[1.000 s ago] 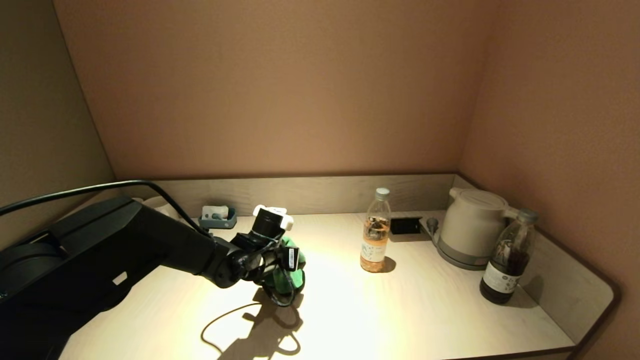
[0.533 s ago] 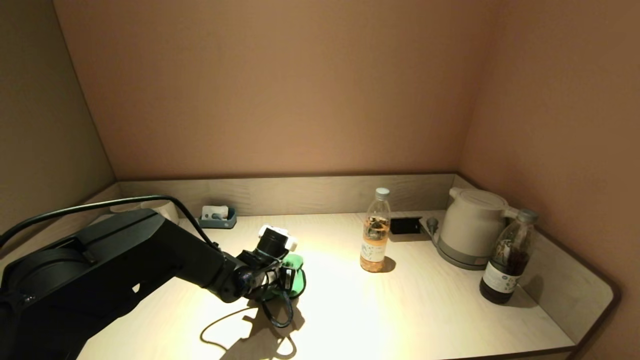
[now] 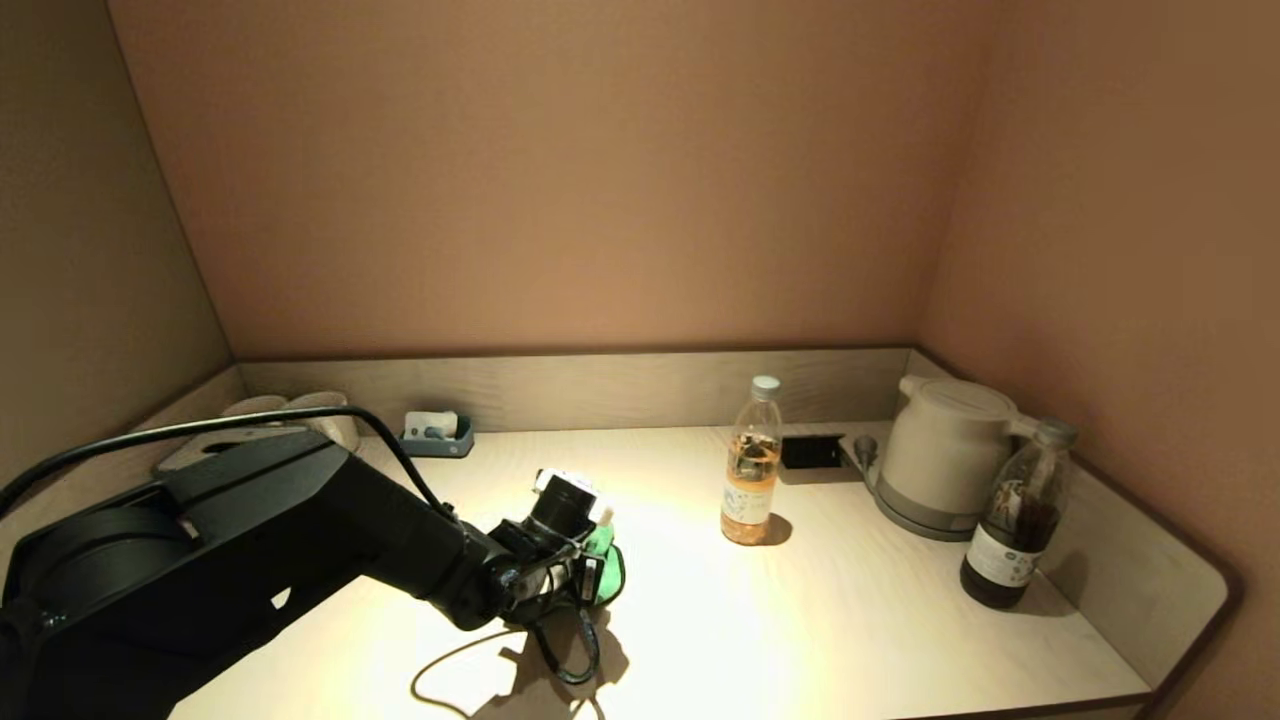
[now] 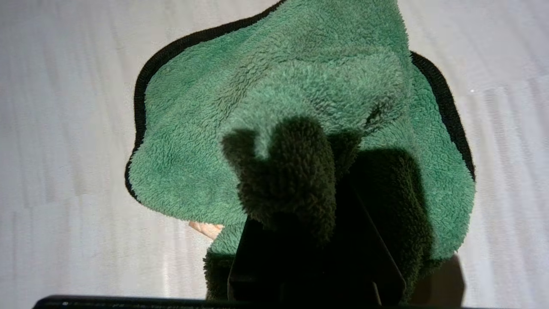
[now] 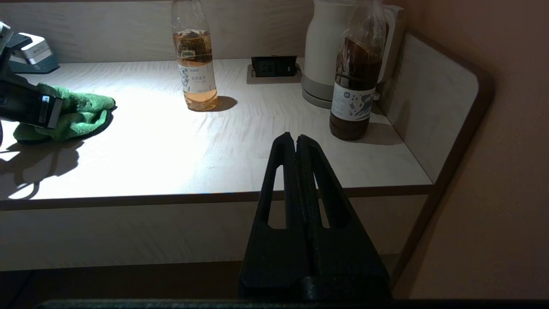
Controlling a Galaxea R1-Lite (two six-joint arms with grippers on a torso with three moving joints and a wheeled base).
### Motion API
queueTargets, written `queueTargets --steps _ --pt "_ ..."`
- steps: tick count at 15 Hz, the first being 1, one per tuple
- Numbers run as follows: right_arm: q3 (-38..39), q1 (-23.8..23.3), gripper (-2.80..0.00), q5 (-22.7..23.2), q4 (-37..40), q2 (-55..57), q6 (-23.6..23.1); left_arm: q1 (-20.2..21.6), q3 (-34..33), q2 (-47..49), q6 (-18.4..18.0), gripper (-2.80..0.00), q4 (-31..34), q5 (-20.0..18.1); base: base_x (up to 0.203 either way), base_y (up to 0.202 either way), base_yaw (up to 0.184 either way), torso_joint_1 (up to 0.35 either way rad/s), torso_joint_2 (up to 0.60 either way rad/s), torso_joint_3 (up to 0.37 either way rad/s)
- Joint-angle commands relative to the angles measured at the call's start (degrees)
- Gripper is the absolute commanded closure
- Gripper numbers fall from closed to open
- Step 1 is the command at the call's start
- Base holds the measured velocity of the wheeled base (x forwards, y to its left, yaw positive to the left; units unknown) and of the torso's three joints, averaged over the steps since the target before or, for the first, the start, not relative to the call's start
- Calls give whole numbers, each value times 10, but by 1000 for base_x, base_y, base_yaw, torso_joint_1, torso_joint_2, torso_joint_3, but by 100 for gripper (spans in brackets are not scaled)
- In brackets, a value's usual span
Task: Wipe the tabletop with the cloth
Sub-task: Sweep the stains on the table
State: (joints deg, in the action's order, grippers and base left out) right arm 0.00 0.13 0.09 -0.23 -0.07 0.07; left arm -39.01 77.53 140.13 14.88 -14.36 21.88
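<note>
A green fleecy cloth (image 3: 606,568) with a black hem lies on the pale wooden tabletop (image 3: 800,620), left of centre. My left gripper (image 3: 585,575) is shut on the cloth and presses it on the table. In the left wrist view the cloth (image 4: 279,98) spreads over the tabletop and a bunch of it is pinched in the gripper (image 4: 296,206). The cloth also shows in the right wrist view (image 5: 81,113). My right gripper (image 5: 296,139) is shut and empty, parked in front of the table's front edge, out of the head view.
A clear bottle of orange drink (image 3: 752,465) stands right of the cloth. A white kettle (image 3: 940,455) and a dark bottle (image 3: 1015,520) stand at the right. A socket plate (image 3: 812,451) lies at the back. A small blue tray (image 3: 435,435) sits at the back left.
My left gripper has slid the cloth toward the front of the table and slightly right, closer to the table's front edge. The right arm has not moved.
</note>
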Motion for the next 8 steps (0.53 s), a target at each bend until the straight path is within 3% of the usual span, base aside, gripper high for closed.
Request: queueTargets --steps 1,4,6,8 --pt "0 0 0 0 0 1 0 -39 -1 -7 12 0 -4 5 0 0 0 0 0 0" --pt "0 0 0 0 0 1 0 -42 -2 -9 16 0 -4 8 0 0 0 0 0 0" --pt "0 0 0 0 0 1 0 -89 -17 -33 24 0 -5 14 0 0 0 0 0 0" --pt "0 0 0 0 0 1 0 -106 -44 -41 27 0 -5 54 0 0 0 0 0 0"
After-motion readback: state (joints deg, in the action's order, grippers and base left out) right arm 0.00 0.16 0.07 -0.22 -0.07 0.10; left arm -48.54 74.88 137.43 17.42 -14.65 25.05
